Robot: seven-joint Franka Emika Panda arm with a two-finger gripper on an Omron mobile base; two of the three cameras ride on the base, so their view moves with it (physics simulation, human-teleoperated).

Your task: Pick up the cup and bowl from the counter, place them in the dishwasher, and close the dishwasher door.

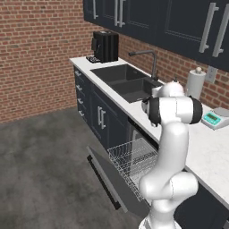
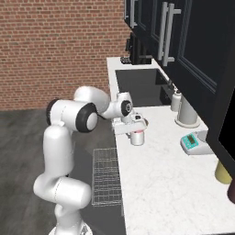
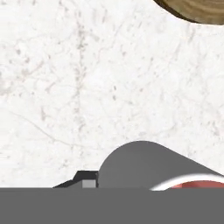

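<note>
1. Right base view: the white arm reaches over the pale marble surface (image 2: 160,183), its gripper (image 2: 136,130) lowered onto the cup (image 2: 137,137), a short white cylinder standing upright near the front edge.
2. The jaws are drawn in tight on the cup, one on each side of its rim.
3. Hand view: the cup's grey-shaded wall (image 3: 148,166) sits close at the bottom, with a sliver of its red-pink inside.
4. The brown bowl (image 3: 197,11) lies at the top right corner (cut off by the frame), apart from the cup.
5. Left base view: the dishwasher door (image 1: 109,179) hangs open below the surface, and the wire rack (image 1: 132,159) is pulled out over it.
6. A sink (image 1: 127,80) is set further along the surface.
</note>
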